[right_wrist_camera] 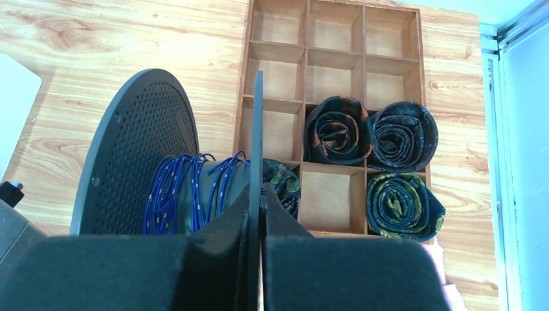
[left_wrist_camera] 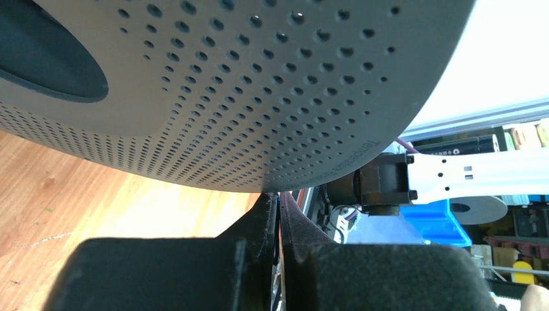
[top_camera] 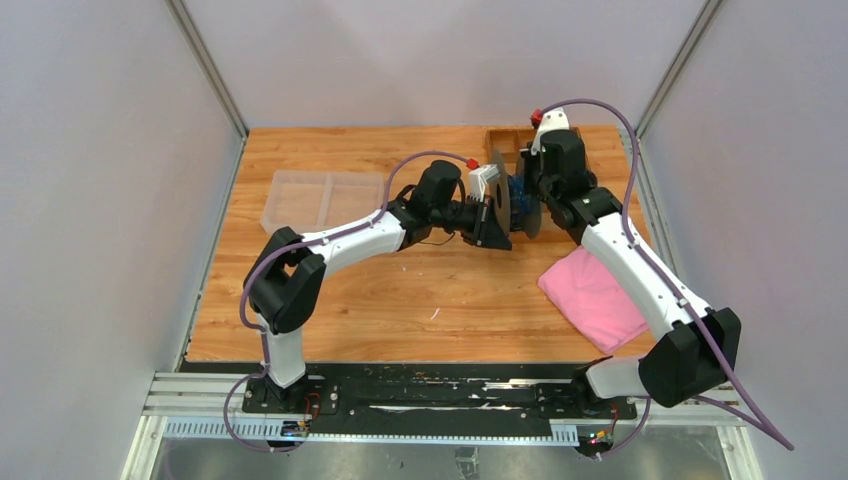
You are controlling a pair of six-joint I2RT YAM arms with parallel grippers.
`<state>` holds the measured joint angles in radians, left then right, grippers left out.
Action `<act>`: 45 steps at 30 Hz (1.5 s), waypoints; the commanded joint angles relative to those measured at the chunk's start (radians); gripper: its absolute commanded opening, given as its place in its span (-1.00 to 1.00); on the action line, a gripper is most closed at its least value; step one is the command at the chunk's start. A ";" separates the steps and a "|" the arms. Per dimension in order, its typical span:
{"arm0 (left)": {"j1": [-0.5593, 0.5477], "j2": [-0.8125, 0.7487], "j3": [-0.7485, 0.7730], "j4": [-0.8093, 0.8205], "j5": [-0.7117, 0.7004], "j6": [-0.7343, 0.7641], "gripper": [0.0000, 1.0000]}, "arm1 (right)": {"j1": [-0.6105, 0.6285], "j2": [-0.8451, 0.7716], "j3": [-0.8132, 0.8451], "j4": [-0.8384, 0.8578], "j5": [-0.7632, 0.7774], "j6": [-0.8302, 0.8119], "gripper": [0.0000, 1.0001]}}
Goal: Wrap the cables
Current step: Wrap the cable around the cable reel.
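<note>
Wood-grain table [top_camera: 400, 290], plain grey walls [top_camera: 100, 150] on 3 sides. On it were 1 clear tray [top_camera: 320, 198], 1 pink cloth [top_camera: 592, 295] and 1 wooden 12-cell box [right_wrist_camera: 336, 58] with 3 rolled ties [right_wrist_camera: 336, 129] plus a 4th half hidden. 1 spool [right_wrist_camera: 139, 149] with 2 perforated grey flanges sat between the 2 arms. Cables [right_wrist_camera: 184, 191]: thin blue wire, wound in loose turns on the hub. Right gripper [right_wrist_camera: 260, 197] pinched 1 flange edge-on. Left gripper [left_wrist_camera: 280, 214] was pressed together at the other flange's rim, grip unclear.

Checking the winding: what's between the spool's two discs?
Blue cable wound in loose turns on the spool. Its lower part is hidden behind the right gripper.
</note>
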<state>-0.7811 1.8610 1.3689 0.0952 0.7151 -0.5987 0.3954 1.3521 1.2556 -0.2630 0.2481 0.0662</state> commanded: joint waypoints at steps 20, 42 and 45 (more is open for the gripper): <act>0.016 -0.030 0.105 0.067 -0.002 -0.095 -0.88 | 0.050 -0.045 -0.091 0.112 0.051 -0.084 -0.99; 0.070 -0.045 0.097 0.121 0.016 -0.180 -0.72 | 0.076 -0.037 -0.112 0.147 0.074 -0.120 -0.99; 0.081 -0.065 0.083 0.121 0.048 -0.128 -0.63 | 0.075 -0.045 -0.116 0.164 0.084 -0.124 -0.99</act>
<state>-0.7158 1.8576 1.4574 0.1818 0.7223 -0.7837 0.4587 1.3388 1.1412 -0.1799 0.3008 -0.0402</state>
